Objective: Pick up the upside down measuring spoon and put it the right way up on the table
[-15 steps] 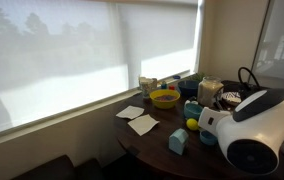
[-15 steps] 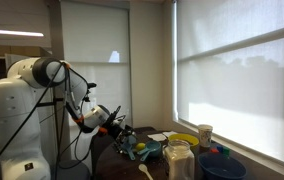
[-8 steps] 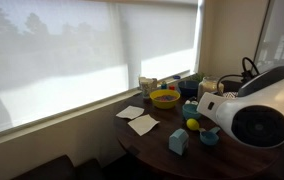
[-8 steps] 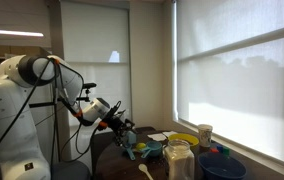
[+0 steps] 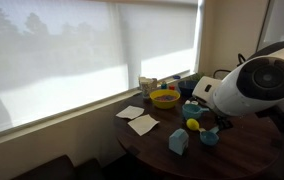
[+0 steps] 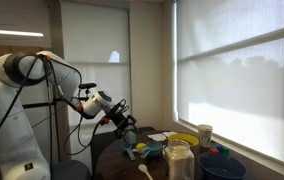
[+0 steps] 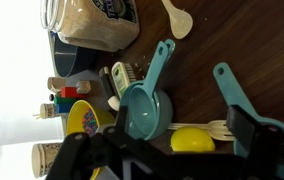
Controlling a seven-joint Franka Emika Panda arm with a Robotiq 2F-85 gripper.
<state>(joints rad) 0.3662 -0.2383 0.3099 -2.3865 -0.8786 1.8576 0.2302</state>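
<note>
Since a second earlier, the gripper (image 6: 129,134) had risen toward 12 o'clock in an exterior view, above the clutter atop the bench (image 7: 227,35). Its fingers (image 7: 245,125) stood spread wide, holding nothing. In the wrist view the measuring spoon (image 7: 147,108) lay on the bench, handle pointing to 1 o'clock, with the yellow ball (image 7: 192,140) just beside it at 4 o'clock. Whether its bowl faced down could not be told.
</note>
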